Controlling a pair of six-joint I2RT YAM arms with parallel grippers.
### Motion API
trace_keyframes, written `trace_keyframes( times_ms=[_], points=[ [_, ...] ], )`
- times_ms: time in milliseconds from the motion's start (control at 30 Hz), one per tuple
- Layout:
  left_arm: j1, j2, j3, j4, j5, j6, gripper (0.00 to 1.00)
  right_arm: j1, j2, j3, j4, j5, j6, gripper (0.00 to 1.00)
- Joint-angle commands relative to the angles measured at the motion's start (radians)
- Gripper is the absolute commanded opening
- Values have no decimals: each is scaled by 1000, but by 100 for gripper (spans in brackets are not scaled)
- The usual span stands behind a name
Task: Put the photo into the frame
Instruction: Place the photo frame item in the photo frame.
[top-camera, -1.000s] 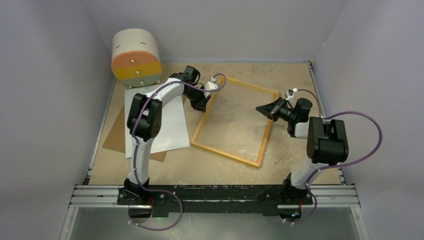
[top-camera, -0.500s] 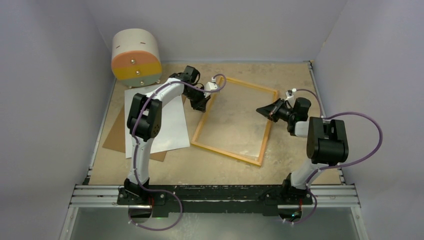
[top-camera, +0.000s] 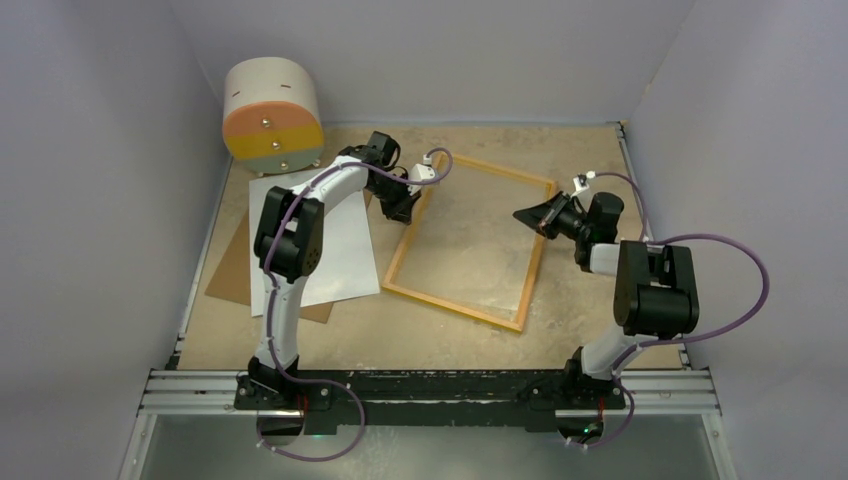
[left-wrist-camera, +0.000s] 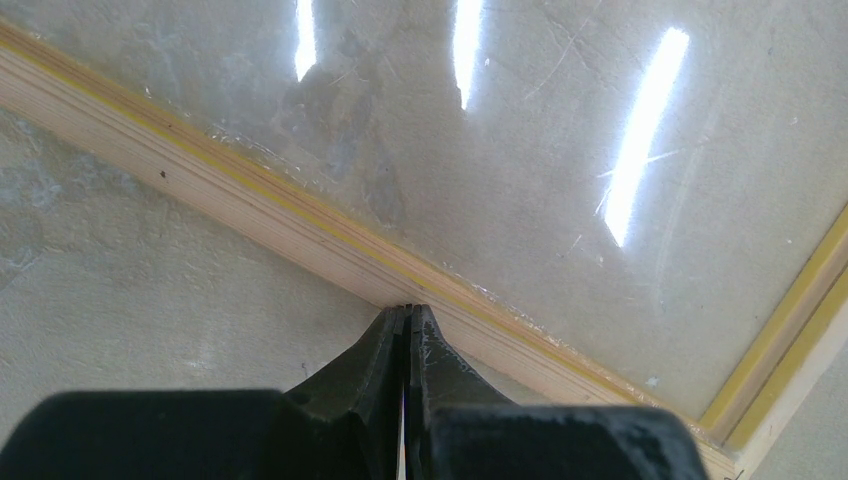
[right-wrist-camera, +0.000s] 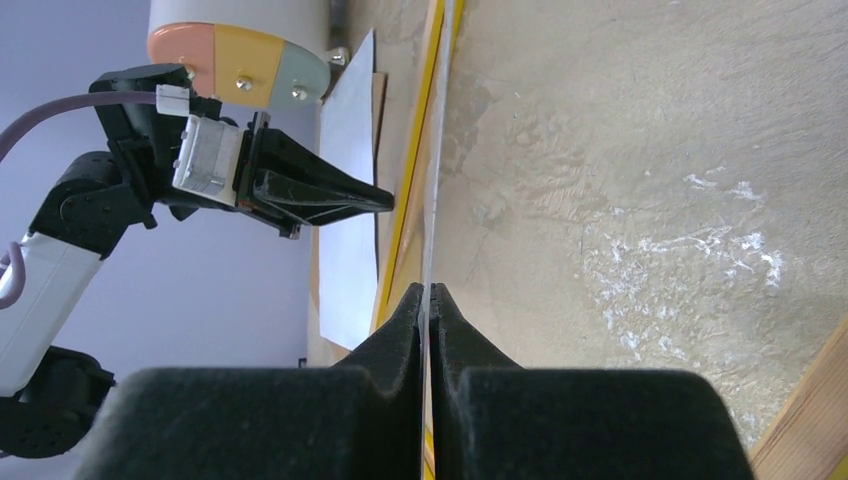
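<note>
**Operator:** Where is the photo (top-camera: 345, 260) lying, and is it going into the frame (top-camera: 450, 308) yet?

**Technician:** Not yet. The photo is lying white side up on the brown backing board (top-camera: 225, 275), just left of the frame and outside it. The frame is lying flat on the counter (top-camera: 400, 340), with its wood-coloured rim showing.

**Operator:** What are the 2 claws doing?

**Technician:** The left claw (left-wrist-camera: 408, 315) is nearly shut. Its 2 fingers are almost together, and the tips are apparently touching the outer side of the left rail. I am reading this as a stop that is bracing the frame against sliding. The right claw (right-wrist-camera: 428, 292) is clenched on a thin edge at the frame's right side. That edge is the clear pane, not the rail.

**Operator:** Why grip opposite sides?

**Technician:** Judging by the layout, the left claw is steadying the frame while the right claw is holding the clear pane up before loading. The next step is calling for 1 claw to release and fetch the photo. The sheet is lying flat, so catching its edge is looking like the awkward part.
</note>
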Motion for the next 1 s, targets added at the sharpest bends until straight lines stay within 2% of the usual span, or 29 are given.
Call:
trace_keyframes(
  times_ms=[0,333,667,767,967],
  points=[
    [-4,31,-38,-46,-46,39,1,3,3,1,62,-5,16,0],
    [-4,25,-54,-39,-45,44,1,3,71,-6,162,0,111,0],
    [-5,28,-52,-48,-26,46,0,7,165,-75,569,-49,417,0],
    [-5,30,-50,-53,-12,43,0,24,175,-81,598,-42,457,0],
    [-5,32,-50,-59,3,36,0,67,136,-83,522,-1,455,0]
  ],
)
